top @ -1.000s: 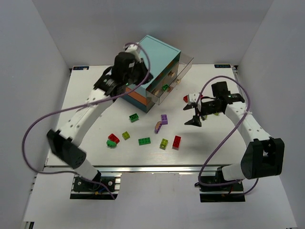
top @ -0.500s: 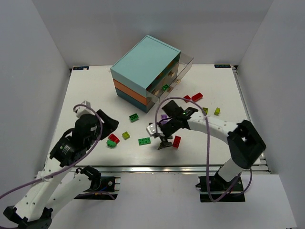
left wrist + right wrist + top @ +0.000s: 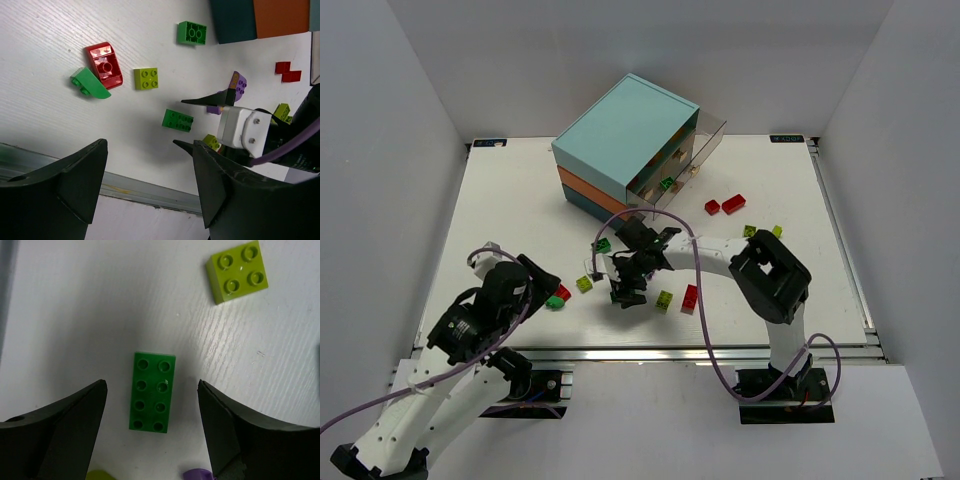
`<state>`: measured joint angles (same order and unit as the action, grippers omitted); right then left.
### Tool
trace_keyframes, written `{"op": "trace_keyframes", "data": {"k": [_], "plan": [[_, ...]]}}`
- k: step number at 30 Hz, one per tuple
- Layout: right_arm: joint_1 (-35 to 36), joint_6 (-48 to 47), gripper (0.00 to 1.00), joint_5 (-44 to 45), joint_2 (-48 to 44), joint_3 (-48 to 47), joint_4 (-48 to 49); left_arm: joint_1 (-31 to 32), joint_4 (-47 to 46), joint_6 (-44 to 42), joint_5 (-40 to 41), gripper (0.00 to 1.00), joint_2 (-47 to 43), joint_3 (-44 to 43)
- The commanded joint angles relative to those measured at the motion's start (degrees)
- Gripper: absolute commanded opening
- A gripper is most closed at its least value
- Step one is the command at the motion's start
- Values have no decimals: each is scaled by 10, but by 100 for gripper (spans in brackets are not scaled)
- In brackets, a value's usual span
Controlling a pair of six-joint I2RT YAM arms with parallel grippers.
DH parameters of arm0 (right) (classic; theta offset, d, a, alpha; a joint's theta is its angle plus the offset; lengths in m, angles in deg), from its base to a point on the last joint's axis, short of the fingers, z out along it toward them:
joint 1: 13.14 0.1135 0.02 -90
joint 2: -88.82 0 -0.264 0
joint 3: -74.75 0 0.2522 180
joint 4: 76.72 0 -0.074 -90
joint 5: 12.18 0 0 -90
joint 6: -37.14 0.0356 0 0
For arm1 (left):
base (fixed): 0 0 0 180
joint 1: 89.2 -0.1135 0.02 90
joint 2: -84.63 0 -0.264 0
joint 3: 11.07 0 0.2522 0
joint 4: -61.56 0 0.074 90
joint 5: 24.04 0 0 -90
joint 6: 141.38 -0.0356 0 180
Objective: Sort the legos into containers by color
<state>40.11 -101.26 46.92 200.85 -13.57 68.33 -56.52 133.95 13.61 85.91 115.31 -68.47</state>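
Observation:
A green eight-stud lego (image 3: 151, 391) lies flat on the white table, and my right gripper (image 3: 151, 385) hangs open over it with one finger on each side, touching nothing. From above, that gripper (image 3: 625, 288) covers the brick. My left gripper (image 3: 150, 150) is open and empty near the table's front edge, just short of a red lego (image 3: 102, 65) and a curved green one (image 3: 90, 84). In the top view the left gripper (image 3: 546, 278) sits beside that pair (image 3: 558, 296). The containers (image 3: 620, 130) stand at the back, with clear drawers (image 3: 675, 175) pulled out.
Loose legos lie around: yellow-green (image 3: 584, 283), yellow-green (image 3: 664, 300), red (image 3: 690, 297), green (image 3: 603, 245), two red (image 3: 725, 205) and two yellow-green (image 3: 763, 232). A purple one (image 3: 235, 90) lies under the right arm. The metal front rail (image 3: 140, 187) is below my left jaws.
The left arm swung from the chest down to the front left and opened. The right arm swept from the right side leftward across the table to above the green brick.

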Motion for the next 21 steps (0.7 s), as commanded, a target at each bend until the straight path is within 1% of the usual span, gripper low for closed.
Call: {"op": "trace_keyframes", "data": {"k": [1, 5, 6, 8, 9, 11, 12, 13, 14, 15, 16, 17, 18, 19, 20, 21], "plan": [[8, 35, 77, 55, 16, -21, 17, -2, 3, 23, 12, 79, -6, 14], [11, 39, 68, 94, 21, -4, 29, -2, 2, 33, 18, 79, -3, 25], [11, 38, 63, 104, 21, 6, 32, -2, 0, 38, 19, 79, -2, 28], [11, 31, 58, 107, 18, 14, 30, -2, -2, 50, 19, 79, 0, 38], [10, 27, 50, 109, 15, 24, 28, -2, -4, 55, 19, 79, 1, 43], [9, 19, 39, 109, 13, 32, 25, -2, -12, 70, 19, 79, -1, 55], [7, 17, 31, 108, 7, 41, 23, -2, -16, 76, 19, 79, -3, 67], [9, 14, 26, 103, 2, 44, 21, -2, -24, 81, 20, 79, -4, 73], [6, 8, 18, 93, -9, 49, 19, -2, -29, 94, 22, 79, -4, 80], [5, 2, 16, 85, -16, 55, 17, -2, -36, 98, 24, 80, -4, 92], [4, -3, 10, 73, -23, 60, 5, -2, -40, 109, 26, 81, -4, 98], [2, -4, 1, 48, -42, 60, -1, -2, -45, 117, 32, 81, -4, 103], [2, -3, 0, 31, -51, 57, -12, -2, -48, 126, 35, 82, 0, 112], [-7, -6, 0, 7, -63, 42, -44, -2, -49, 135, 40, 83, 1, 116], [-10, -6, 0, -36, -90, 33, -61, -2, -59, 147, 49, 84, 2, 120], [-12, -10, 0, -57, -105, 22, -78, -2, -69, 151, 54, 85, 3, 124]]}}
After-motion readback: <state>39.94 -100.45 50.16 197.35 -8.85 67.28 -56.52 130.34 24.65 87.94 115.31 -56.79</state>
